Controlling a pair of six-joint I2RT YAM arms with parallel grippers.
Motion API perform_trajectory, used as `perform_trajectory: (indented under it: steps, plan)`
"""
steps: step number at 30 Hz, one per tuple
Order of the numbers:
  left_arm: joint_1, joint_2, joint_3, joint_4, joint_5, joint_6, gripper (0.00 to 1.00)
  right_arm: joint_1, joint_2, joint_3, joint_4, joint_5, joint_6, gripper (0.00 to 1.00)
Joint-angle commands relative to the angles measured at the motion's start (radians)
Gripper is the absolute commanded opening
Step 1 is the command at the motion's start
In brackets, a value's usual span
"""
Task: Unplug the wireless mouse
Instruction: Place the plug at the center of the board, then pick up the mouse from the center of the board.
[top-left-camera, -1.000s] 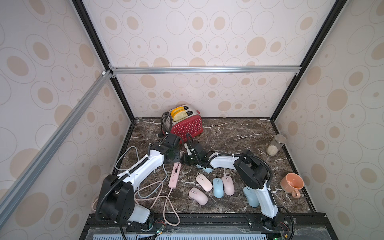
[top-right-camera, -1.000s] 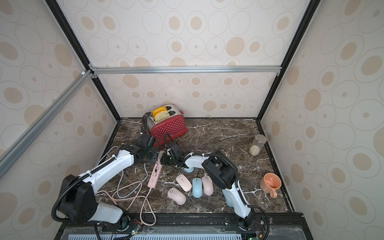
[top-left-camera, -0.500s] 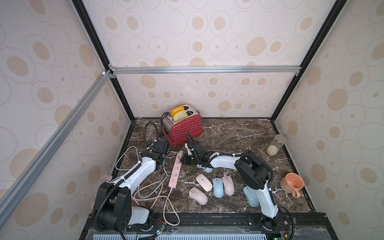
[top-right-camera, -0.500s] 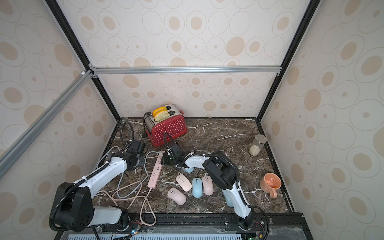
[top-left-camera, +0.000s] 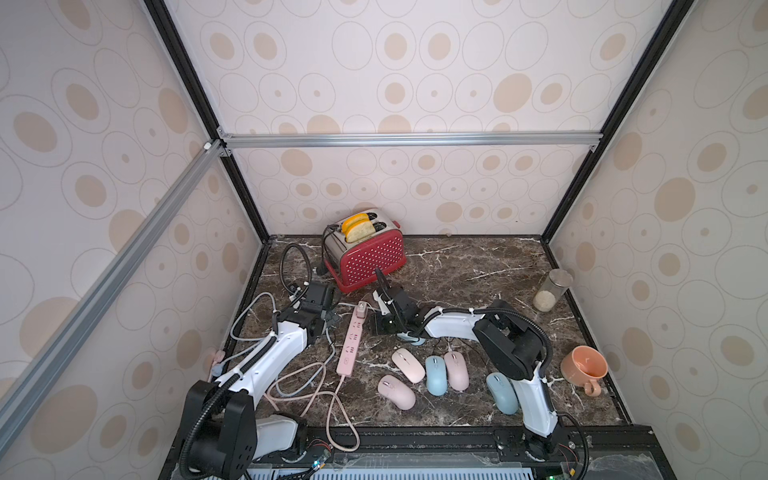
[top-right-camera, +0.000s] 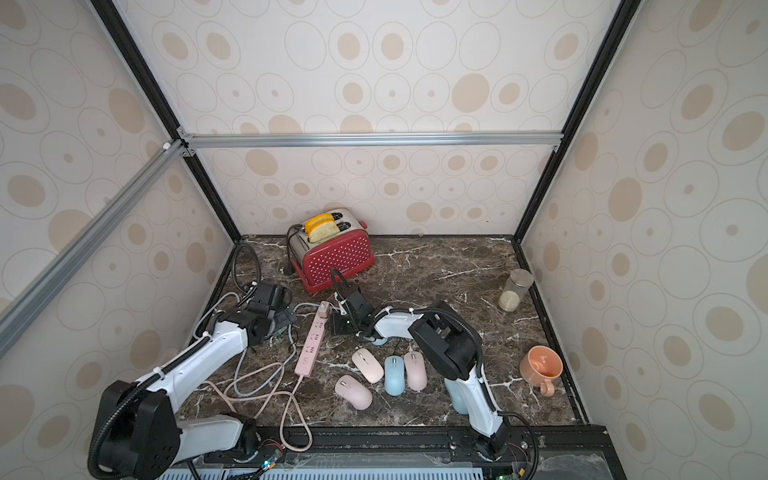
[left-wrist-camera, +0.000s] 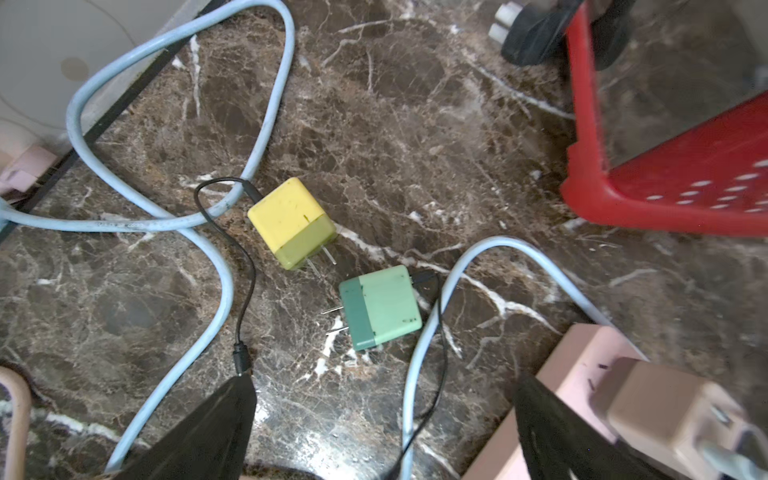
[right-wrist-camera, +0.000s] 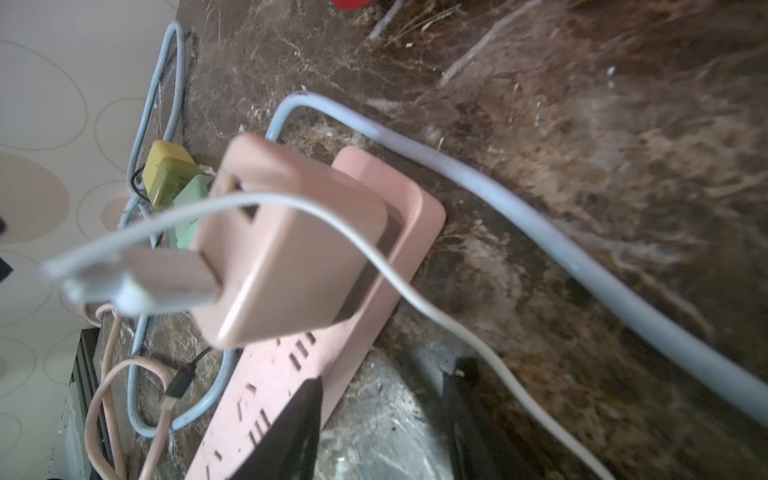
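Mice lie scattered on the near half of the marble surface (top-left-camera: 478, 266): a pink mouse (top-left-camera: 396, 392), a second pink one (top-left-camera: 408, 365), a blue one (top-left-camera: 435, 375) and a third pink one (top-left-camera: 456, 370) in a loose cluster. Another blue mouse (top-left-camera: 502, 392) is right beside the right arm (top-left-camera: 536, 399), and one more (top-left-camera: 413, 340) is half hidden under that arm's wrist.

A pink strip (top-left-camera: 353, 343) lies left of the cluster. A pink charger (right-wrist-camera: 291, 257) is plugged into its far end, and a white cable (right-wrist-camera: 415, 299) leaves the charger. I cannot tell which mouse that cable reaches.

The left jaws are spread wide and hold nothing. Their dark fingers (left-wrist-camera: 208, 432) hang over a yellow charger (left-wrist-camera: 291, 222) and a green charger (left-wrist-camera: 380, 307). Both chargers lie unplugged on the surface with their prongs bare, close together, just left of the strip's far end. A thin black cord (left-wrist-camera: 245, 291) runs from the yellow one. A thick blue cable (left-wrist-camera: 266, 104) loops around them.

The right jaws are parted and empty, low beside the strip's far end, just short of the pink charger. In the wrist view one finger (right-wrist-camera: 291, 432) overlaps the strip's edge. I cannot tell whether it touches.

A red toaster (top-left-camera: 368, 257) with bread in it stands at the back. A jar (top-left-camera: 550, 289) and an orange mug (top-left-camera: 582, 368) stand along the right side.
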Motion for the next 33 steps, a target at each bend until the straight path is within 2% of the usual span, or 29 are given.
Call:
perform_trajectory:
  steps: [1,8,13,15,22,28,31,33]
  plan:
    - [0.005,-0.063,0.007,0.04,0.046,0.009,0.99,0.009,-0.074,-0.002,-0.032,-0.012,-0.072,0.56]
    - [0.004,-0.143,0.009,0.098,0.192,0.024,0.99,0.01,-0.187,-0.007,-0.115,-0.053,-0.154,0.6]
    - [-0.007,-0.178,-0.036,0.176,0.307,-0.004,0.99,0.008,-0.263,0.045,-0.397,0.025,-0.325,0.64]
    - [-0.025,-0.187,-0.063,0.206,0.333,-0.018,0.99,0.006,-0.271,0.071,-0.528,0.096,-0.402,0.66]
    - [-0.094,-0.19,-0.161,0.29,0.352,-0.082,0.99,-0.001,-0.241,0.113,-0.791,0.241,-0.544,0.69]
    - [-0.095,-0.233,-0.245,0.342,0.387,-0.105,0.99,-0.001,-0.196,0.119,-0.855,0.325,-0.581,0.75]
    - [-0.096,-0.256,-0.294,0.371,0.402,-0.119,0.99,-0.013,-0.163,0.136,-0.875,0.332,-0.583,0.77]
    - [-0.096,-0.267,-0.324,0.388,0.416,-0.125,0.99,-0.027,-0.141,0.145,-0.884,0.31,-0.584,0.82]
